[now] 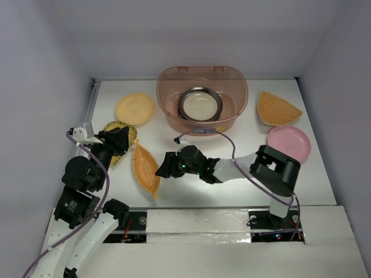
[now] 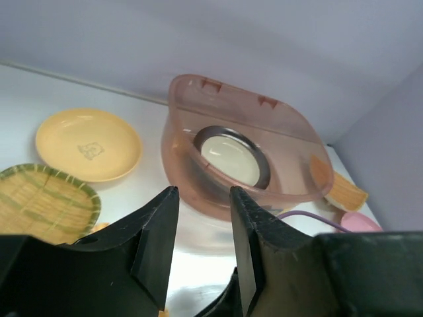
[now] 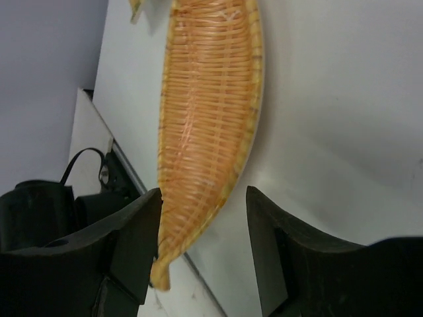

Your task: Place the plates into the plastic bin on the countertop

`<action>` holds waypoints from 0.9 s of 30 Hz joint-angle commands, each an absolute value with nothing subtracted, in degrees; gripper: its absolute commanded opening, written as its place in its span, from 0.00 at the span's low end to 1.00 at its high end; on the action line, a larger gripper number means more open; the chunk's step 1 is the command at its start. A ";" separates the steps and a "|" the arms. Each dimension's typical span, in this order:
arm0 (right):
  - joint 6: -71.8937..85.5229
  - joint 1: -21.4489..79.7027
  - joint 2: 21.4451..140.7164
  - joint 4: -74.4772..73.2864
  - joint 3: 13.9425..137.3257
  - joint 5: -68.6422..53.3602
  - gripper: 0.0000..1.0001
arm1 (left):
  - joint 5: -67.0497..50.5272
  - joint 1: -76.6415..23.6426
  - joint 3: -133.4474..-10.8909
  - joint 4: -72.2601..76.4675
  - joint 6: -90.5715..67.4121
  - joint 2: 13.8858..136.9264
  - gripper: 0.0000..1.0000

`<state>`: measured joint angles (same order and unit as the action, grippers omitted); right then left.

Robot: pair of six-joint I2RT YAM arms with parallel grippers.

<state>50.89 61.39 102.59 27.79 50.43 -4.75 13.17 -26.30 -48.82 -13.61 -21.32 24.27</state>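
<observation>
Right gripper (image 3: pixel 203 191) fingers fill the wrist view, spread open and empty, over the orange leaf plate (image 3: pixel 208 99), which lies flat at 7 o'clock from the bin (image 1: pixel 232 113). Left gripper (image 2: pixel 203 191) is open too, holding nothing, above the ribbed yellow plate (image 1: pixel 110 126) at 9. Step looks like picking the leaf plate: lower onto its rim, close, carry toward 1 o'clock. Cream plate (image 1: pixel 200 104) is in the bin; round yellow plate (image 1: pixel 135 108) at 10, fan plate (image 1: pixel 278 108) at 3 and pink plate (image 1: pixel 288 142) at 4 wait outside. White countertop (image 1: pixel 324 174), pale walls (image 1: pixel 203 35).
</observation>
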 commanded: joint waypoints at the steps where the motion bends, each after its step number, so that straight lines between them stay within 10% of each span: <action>1: 55.89 61.35 108.00 35.51 54.40 -4.13 0.59 | 16.61 -26.54 -45.01 -14.16 -18.20 21.45 0.34; 9: 57.65 61.35 114.43 33.13 59.24 -4.13 0.46 | 13.98 -26.54 -42.98 -12.74 -16.35 21.79 0.41; 12: 59.32 61.35 111.90 35.49 56.26 -3.08 0.12 | 13.54 -26.54 -43.07 -12.83 -16.00 22.06 0.44; 15: 59.42 61.35 104.53 35.60 50.55 -1.32 0.00 | 13.18 -26.54 -42.98 -12.48 -15.82 21.71 0.47; 27: 39.92 44.96 67.59 9.51 52.02 4.32 0.00 | 10.46 -22.76 -42.63 -11.60 -15.73 20.48 0.54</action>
<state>47.18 52.56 70.81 13.56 47.59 1.39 12.14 -23.55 -42.76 -14.76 -16.51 21.17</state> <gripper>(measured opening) 0.108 0.539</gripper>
